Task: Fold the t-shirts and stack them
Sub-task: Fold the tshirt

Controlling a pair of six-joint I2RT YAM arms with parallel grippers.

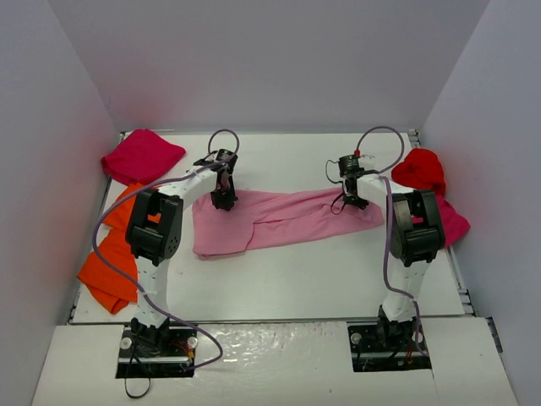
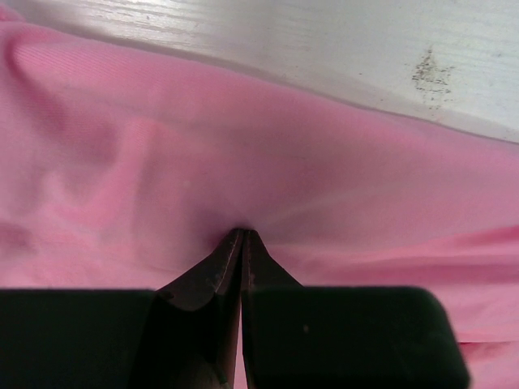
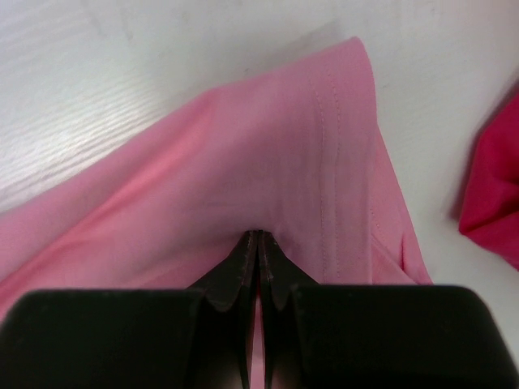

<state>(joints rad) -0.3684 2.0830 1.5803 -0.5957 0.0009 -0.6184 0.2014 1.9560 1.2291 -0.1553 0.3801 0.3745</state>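
Your left gripper (image 2: 242, 233) is pinched shut on the pink t-shirt (image 1: 279, 220), and your right gripper (image 3: 258, 236) is clamped near its hem. The cloth lies mid table (image 1: 338, 279) between them. Thin bites, though: pull unevenly and an edge could slip free.

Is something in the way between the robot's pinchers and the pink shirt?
No, nothing visible. The left gripper and the right gripper are each pinched shut right on the pink t-shirt, which lies stretched across the table.
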